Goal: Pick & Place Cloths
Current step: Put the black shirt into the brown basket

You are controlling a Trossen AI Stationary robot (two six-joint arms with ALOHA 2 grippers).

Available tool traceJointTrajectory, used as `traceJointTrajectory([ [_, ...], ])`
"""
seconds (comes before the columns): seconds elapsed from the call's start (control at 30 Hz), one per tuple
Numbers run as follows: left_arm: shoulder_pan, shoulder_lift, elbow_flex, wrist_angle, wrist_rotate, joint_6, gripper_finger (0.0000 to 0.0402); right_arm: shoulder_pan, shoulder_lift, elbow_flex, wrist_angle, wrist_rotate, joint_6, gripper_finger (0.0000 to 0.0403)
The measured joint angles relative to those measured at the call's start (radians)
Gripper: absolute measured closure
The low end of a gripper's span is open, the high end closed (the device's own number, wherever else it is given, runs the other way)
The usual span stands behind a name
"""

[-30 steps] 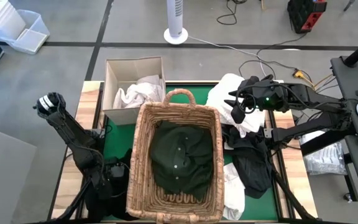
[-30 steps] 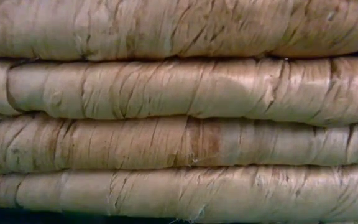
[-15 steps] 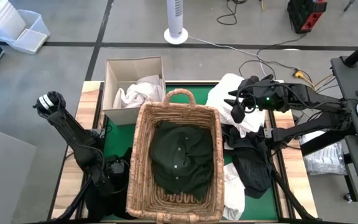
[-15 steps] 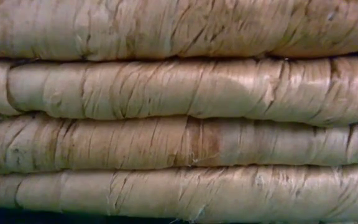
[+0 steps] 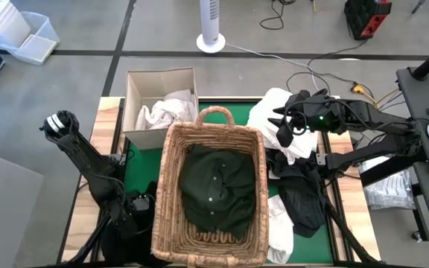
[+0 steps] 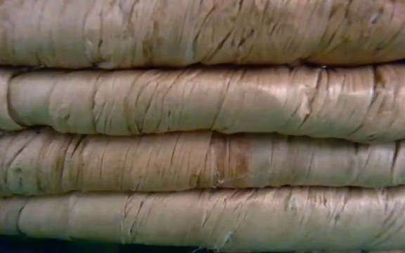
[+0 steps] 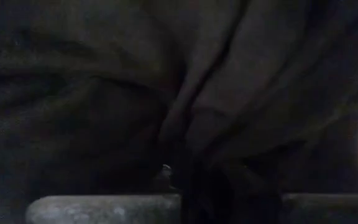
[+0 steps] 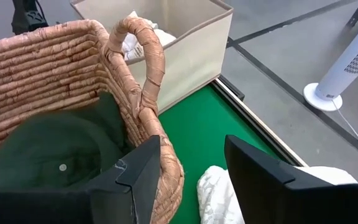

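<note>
Dark cloth (image 7: 229,93) sits clamped in left gripper (image 5: 136,208) jaws; right gripper (image 8: 188,168) jaws stand apart, empty.

Shirt (image 5: 217,190) in basket (image 5: 171,171); box (image 5: 134,97) behind, cloths (image 5: 300,195) right.

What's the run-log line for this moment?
left end effector: shut on black cloth beside basket | right end effector: open, empty | dark green cloth: in basket
</note>
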Motion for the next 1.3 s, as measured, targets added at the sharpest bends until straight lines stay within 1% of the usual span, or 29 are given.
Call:
traceJointTrajectory([
  [0.1, -0.008, 0.000, 0.079, -0.061, 0.000, 0.005, 0.0399, 0.000, 0.000, 0.000, 0.016, 0.000, -0.010, 0.0238],
  [0.33, -0.037, -0.001, 0.313, -0.326, -0.029, -0.003, 0.0400, 0.000, 0.000, 0.000, 0.053, 0.000, -0.058, 0.0254],
  [0.43, -0.037, -0.002, 0.411, -0.413, -0.030, -0.009, 0.0400, 0.000, 0.000, -0.002, 0.073, 0.000, -0.072, 0.0261],
  [0.7, -0.037, -0.023, 0.629, -0.556, -0.060, -0.126, 0.0401, 0.000, 0.000, -0.003, 0.114, 0.001, -0.121, 0.0278],
  [0.77, -0.038, -0.030, 0.683, -0.589, -0.106, -0.146, 0.0401, -0.002, 0.000, -0.003, 0.128, 0.001, -0.137, 0.0282],
  [0.93, -0.039, -0.047, 0.828, -0.657, -0.262, -0.157, 0.0401, -0.002, 0.000, -0.004, 0.145, 0.001, -0.164, 0.0291],
  [1.1, -0.039, -0.069, 0.963, -0.721, -0.349, -0.185, 0.0401, -0.002, 0.000, -0.004, 0.153, 0.001, -0.185, 0.0302],
  [1.2, -0.039, -0.069, 1.053, -0.748, -0.423, -0.118, 0.0401, -0.002, 0.000, -0.004, 0.153, 0.000, -0.185, 0.0308],
  [1.3, -0.039, -0.066, 1.138, -0.756, -0.508, 0.011, 0.0401, -0.002, 0.000, -0.004, 0.153, 0.001, -0.184, 0.0315],
])
